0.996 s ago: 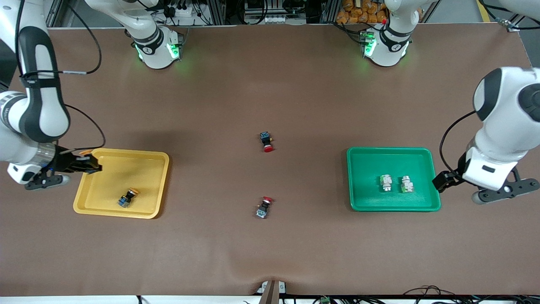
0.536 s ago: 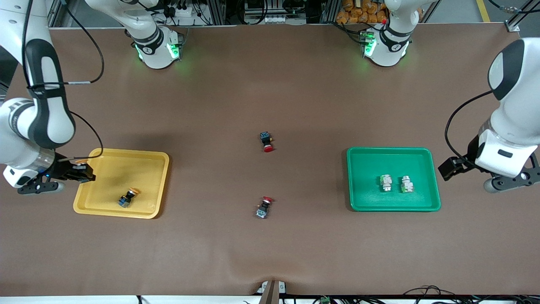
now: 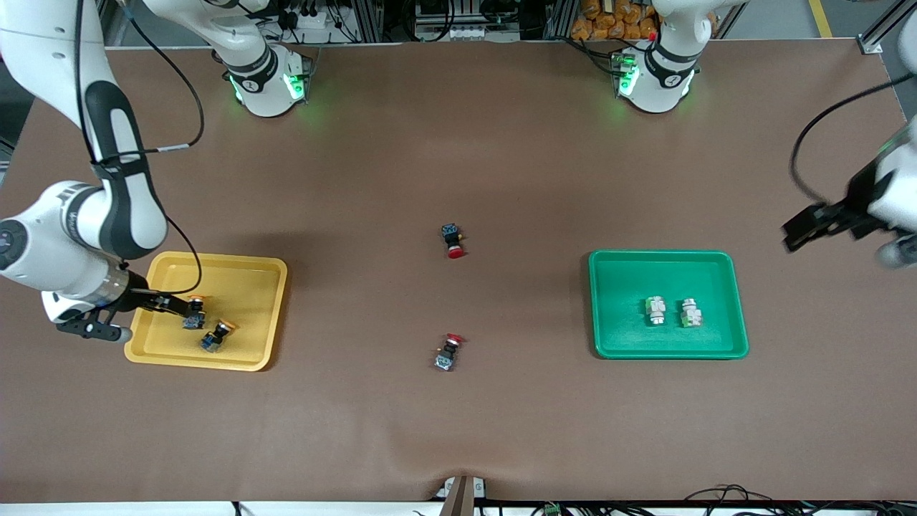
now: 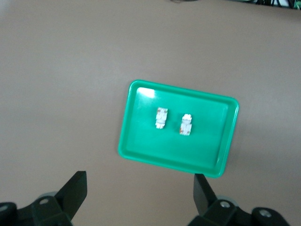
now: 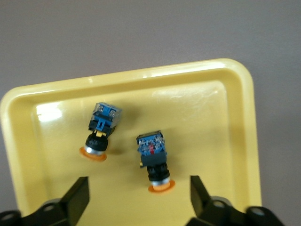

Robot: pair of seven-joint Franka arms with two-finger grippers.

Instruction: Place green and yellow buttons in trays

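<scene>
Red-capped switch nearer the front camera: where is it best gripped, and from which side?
Take the red-capped switch across its dark boxy body, from straight above. It lies on its side, cap toward the robots' bases, so flat flanks face the fingers; the round cap might slip. The right gripper is over the yellow tray, the left gripper over table beside the green tray.

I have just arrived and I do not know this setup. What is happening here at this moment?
Two robot arms are sorting push-buttons into trays. The right gripper is open over the yellow tray, where both yellow buttons now lie. The two green buttons lie in the green tray. The left gripper is open, above the table by that tray. Two red-capped switches lie mid-table.
</scene>
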